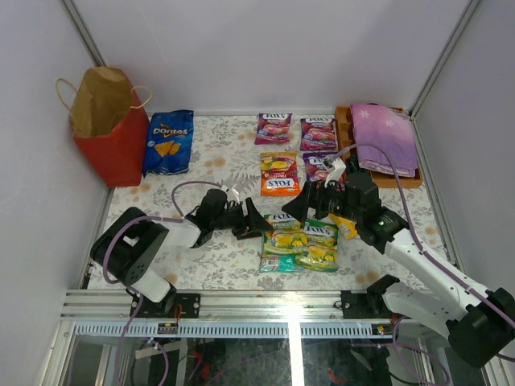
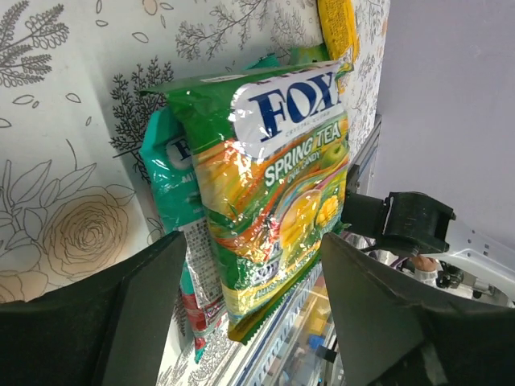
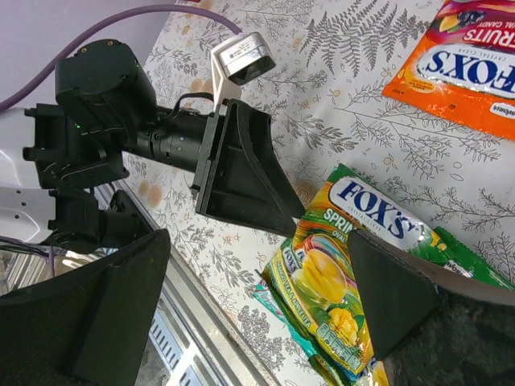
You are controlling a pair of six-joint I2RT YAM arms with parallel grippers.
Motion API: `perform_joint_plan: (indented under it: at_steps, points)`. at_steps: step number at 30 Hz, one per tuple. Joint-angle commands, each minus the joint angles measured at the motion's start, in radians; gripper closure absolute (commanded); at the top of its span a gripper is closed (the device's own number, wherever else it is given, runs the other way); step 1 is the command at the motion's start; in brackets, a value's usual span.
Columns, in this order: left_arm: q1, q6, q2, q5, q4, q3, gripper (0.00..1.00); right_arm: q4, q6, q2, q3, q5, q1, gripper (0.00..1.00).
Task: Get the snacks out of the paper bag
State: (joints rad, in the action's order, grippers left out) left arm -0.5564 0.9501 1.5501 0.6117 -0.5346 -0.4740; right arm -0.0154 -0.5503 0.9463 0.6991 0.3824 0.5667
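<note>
The top external camera looks down from above and behind the arm bases onto the whole floral-patterned tabletop. The left wrist camera sits low and close, facing right along the tabletop at a glossy green-yellow candy pouch. The right wrist camera, also close, faces left and downward, showing that same pouch and the left gripper. All three views share this near-middle patch.

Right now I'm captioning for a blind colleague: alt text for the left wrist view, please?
A green-yellow candy pouch lies atop a teal pouch on the flower-print table, framed between the left tool's open fingers. A yellow bar peeks in above.
</note>
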Motion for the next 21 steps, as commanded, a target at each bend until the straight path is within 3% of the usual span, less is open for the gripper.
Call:
perform_joint_plan:
  at_steps: [1, 7, 14, 17, 21]
  points:
    - [-0.001, 0.056, 0.05, 0.045, -0.219, 0.019, 0.34, 0.05, -0.028, 0.015, 0.017, -0.013, -0.002, 0.01]
    - [0.0, 0.084, 0.096, 0.057, -0.306, 0.03, 0.38, 0.062, -0.046, 0.028, 0.011, -0.028, -0.003, 0.01]
    - [0.0, 0.155, 0.197, 0.094, -0.487, 0.057, 0.5, 0.056, -0.045, 0.04, 0.008, -0.049, -0.003, 0.01]
    - [0.0, 0.176, 0.224, 0.099, -0.536, 0.063, 0.59, 0.121, -0.051, 0.038, -0.036, -0.026, -0.02, 0.01]
    - [0.0, 0.178, 0.229, 0.096, -0.548, 0.066, 0.69, 0.202, -0.134, 0.077, -0.104, 0.042, -0.117, 0.15]
